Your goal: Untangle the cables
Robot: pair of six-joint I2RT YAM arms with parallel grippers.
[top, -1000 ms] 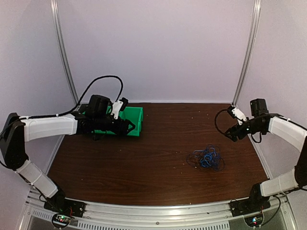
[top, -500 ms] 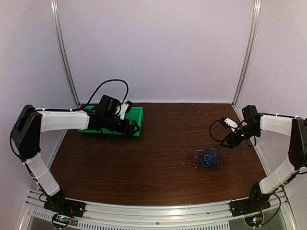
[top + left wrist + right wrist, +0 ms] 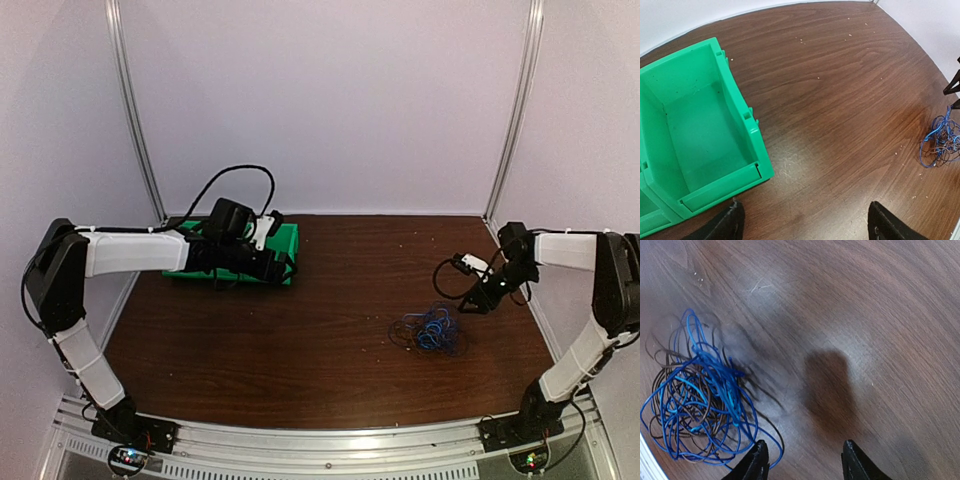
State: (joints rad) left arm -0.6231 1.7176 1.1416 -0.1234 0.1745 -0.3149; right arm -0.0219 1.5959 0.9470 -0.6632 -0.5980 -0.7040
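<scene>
The cables (image 3: 430,330) lie as one tangled heap of thin blue and black wires on the right half of the brown table. They also show at the right edge of the left wrist view, cables (image 3: 940,145), and at the left of the right wrist view, cables (image 3: 700,400). My right gripper (image 3: 478,300) hangs low just right of the heap. In its wrist view the right gripper (image 3: 804,455) is open over bare wood, with its left fingertip (image 3: 760,455) beside an outer blue loop. My left gripper (image 3: 283,265) is open by the bin, far from the cables; left gripper (image 3: 805,220) holds nothing.
A green plastic bin (image 3: 288,238) stands at the back left, and its compartment (image 3: 740,105) looks empty in the left wrist view. Small crumbs dot the wood. White walls and metal posts (image 3: 512,130) close in the table at the back and sides.
My right arm has come down and leftward to the edge of the tangle, and its jaws have narrowed. The left arm shifted a little to the right over the bin's front.
</scene>
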